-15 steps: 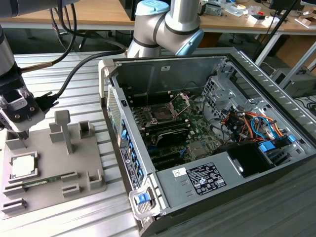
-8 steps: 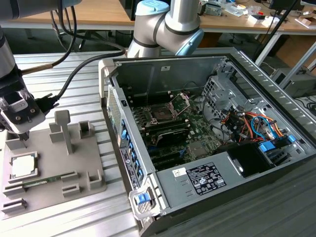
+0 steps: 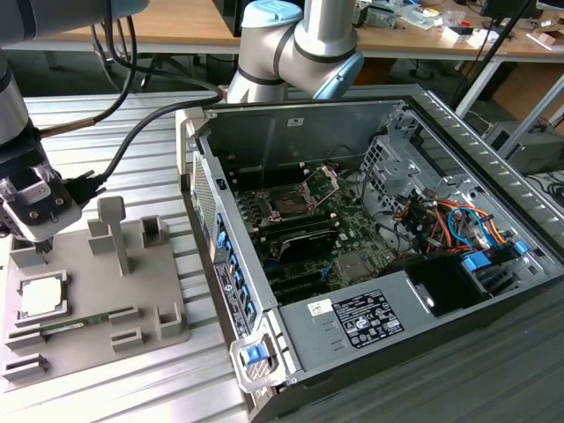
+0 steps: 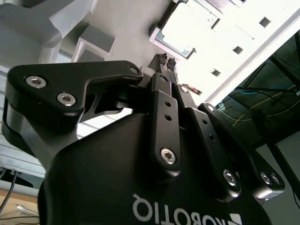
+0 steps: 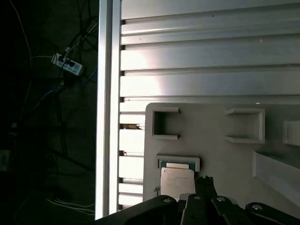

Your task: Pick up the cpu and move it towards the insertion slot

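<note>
The cpu (image 3: 41,298) lies flat in a recess of a grey holder plate (image 3: 132,291) at the exterior view's left, its pale top facing up. My gripper (image 3: 41,254) hangs just above it, a little toward its far edge, and is not touching it. In both wrist views the fingers are pressed together with nothing between them, their tips (image 4: 165,59) (image 5: 205,179) beside the cpu (image 4: 187,28) (image 5: 177,182). The insertion slot (image 3: 286,204) sits on the green board inside the open computer case, its silver bracket (image 3: 322,181) hinged up.
A green memory stick (image 3: 75,324) lies on the holder plate, which also carries raised posts (image 3: 113,231). The case wall (image 3: 231,264) stands between holder and slot. Coloured cables (image 3: 449,225) fill the case's right part. The ribbed aluminium table edge (image 5: 108,108) drops off beside the holder.
</note>
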`<action>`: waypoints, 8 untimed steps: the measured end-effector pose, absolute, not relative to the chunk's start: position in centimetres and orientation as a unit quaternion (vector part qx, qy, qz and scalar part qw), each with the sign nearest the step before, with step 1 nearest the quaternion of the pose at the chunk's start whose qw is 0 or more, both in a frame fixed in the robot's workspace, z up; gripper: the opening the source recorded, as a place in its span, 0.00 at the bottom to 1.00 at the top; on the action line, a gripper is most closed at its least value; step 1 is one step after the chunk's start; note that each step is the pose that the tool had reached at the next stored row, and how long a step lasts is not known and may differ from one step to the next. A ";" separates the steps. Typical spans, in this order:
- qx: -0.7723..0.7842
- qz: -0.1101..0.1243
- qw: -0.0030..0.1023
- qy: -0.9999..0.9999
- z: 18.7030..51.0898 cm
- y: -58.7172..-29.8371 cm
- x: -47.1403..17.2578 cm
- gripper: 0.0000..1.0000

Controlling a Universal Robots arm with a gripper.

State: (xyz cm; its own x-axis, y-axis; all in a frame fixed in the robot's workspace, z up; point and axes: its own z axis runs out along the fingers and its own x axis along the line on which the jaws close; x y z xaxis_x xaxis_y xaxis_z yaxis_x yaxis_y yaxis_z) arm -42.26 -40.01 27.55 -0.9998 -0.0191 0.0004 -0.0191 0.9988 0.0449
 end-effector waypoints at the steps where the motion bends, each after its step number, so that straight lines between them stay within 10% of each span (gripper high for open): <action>1: 0.010 -0.022 0.000 -1.000 27.5 -40.0 -42.3 0.11; 8: 0.010 -0.022 0.000 -1.000 27.1 -40.0 -42.3 0.11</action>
